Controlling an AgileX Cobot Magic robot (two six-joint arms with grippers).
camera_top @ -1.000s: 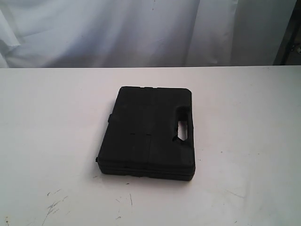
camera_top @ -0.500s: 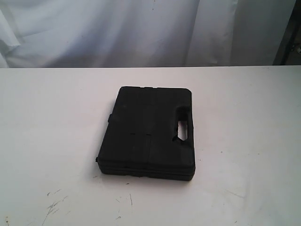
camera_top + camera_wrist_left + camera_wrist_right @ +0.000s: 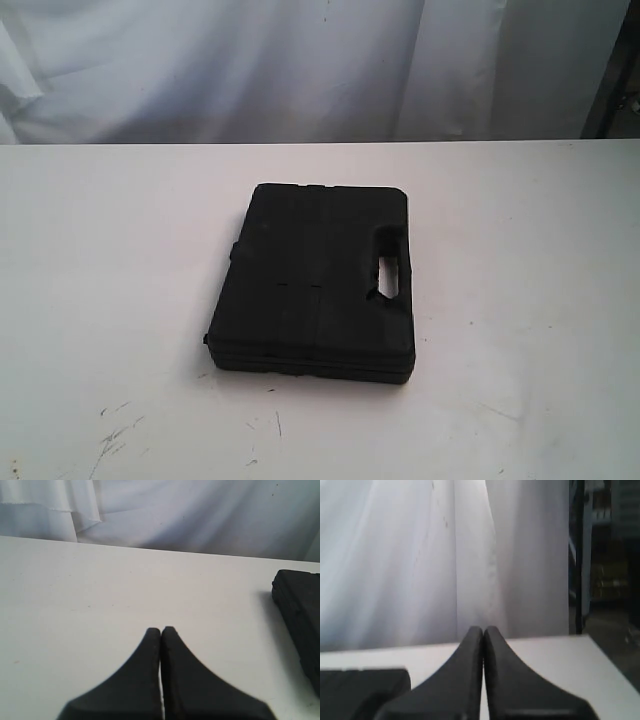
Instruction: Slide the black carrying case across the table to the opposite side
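We see the black carrying case point(image 3: 312, 283) flat on the white bench point(image 3: 100, 250). The left gripper point(image 3: 160, 630) and right gripper point(image 3: 483, 629) have jaws pressed together, holding nothing.

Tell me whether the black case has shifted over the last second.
No. The black carrying case keeps the same spot and angle relative to the scuff marks on the table.
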